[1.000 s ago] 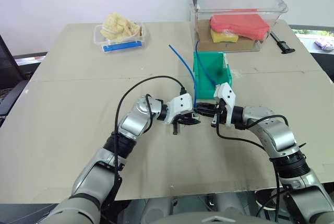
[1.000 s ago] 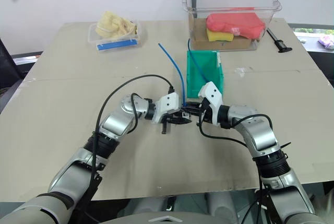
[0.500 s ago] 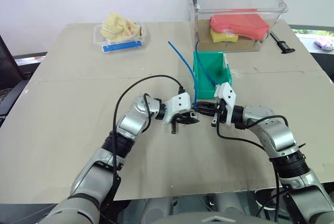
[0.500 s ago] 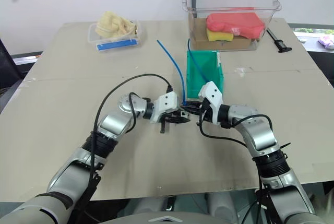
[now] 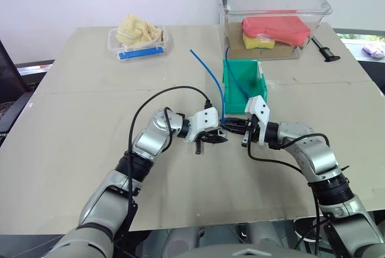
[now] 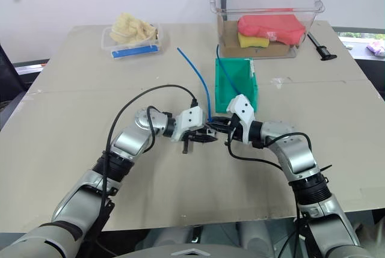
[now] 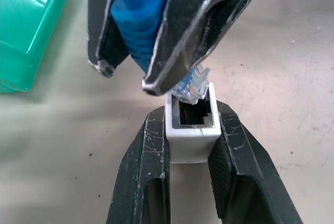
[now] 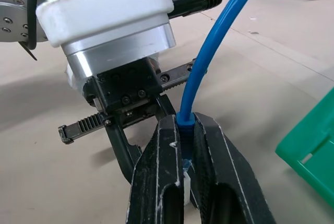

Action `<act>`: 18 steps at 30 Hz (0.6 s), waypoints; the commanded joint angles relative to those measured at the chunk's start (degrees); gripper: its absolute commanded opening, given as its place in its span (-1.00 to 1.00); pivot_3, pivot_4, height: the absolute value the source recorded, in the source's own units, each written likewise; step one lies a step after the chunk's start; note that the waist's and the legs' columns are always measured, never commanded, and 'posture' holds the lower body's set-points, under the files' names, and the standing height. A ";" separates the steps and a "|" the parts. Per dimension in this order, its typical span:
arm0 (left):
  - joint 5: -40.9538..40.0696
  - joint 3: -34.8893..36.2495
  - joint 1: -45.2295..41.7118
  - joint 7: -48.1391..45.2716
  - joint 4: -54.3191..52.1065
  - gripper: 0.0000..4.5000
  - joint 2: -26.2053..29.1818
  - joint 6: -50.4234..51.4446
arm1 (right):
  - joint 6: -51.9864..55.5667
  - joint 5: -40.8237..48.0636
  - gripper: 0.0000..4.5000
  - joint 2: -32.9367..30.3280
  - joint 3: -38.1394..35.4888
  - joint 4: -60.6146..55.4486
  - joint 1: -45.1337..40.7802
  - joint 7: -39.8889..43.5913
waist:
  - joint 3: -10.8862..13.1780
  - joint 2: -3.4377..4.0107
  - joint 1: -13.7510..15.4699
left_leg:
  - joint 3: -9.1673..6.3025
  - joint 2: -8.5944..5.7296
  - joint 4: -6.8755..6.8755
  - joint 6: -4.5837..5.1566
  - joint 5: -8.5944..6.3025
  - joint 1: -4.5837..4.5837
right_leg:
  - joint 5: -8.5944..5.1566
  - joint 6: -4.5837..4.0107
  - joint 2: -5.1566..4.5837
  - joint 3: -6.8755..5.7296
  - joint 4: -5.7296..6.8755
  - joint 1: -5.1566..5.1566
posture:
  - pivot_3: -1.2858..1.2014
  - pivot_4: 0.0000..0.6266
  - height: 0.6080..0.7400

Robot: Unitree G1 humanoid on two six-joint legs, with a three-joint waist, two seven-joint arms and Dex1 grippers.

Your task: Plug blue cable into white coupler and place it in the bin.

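Observation:
My left gripper [image 7: 191,114] is shut on the white coupler [image 7: 191,132], whose dark socket faces away from the wrist. My right gripper [image 8: 186,121] is shut on the blue cable [image 8: 219,41] just behind its clear plug [image 7: 192,85]. The plug's tip sits tilted at the rim of the socket, and I cannot tell whether it is seated. In the head views both grippers meet at mid-table, the left gripper [image 5: 216,136] facing the right gripper [image 5: 231,127]. The blue cable [image 5: 210,77] arcs up and away from them. The green bin [image 5: 242,86] stands just behind them.
A large clear tub [image 5: 274,11] holding red and yellow items stands at the back right. A small clear tray [image 5: 139,41] with a blue label sits at the back left. A black tool [image 5: 325,50] lies by the tub. Bare tabletop [image 5: 78,125] stretches to the left.
The cable's free end has leaned a little to the left. Both grippers have kept their place and their grip.

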 commanded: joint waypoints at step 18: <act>-0.52 0.19 1.08 -0.84 -1.37 -0.83 0.62 -1.37 | 0.82 1.86 -1.00 0.38 -1.01 -2.43 0.79 0.53 | 0.00 0.00 -0.02 | 0.00 0.00 0.00 0.00 0.00 0.00 | 0.00 0.00 0.00 0.00 0.00 0.00 | 0.03 -0.52 1.00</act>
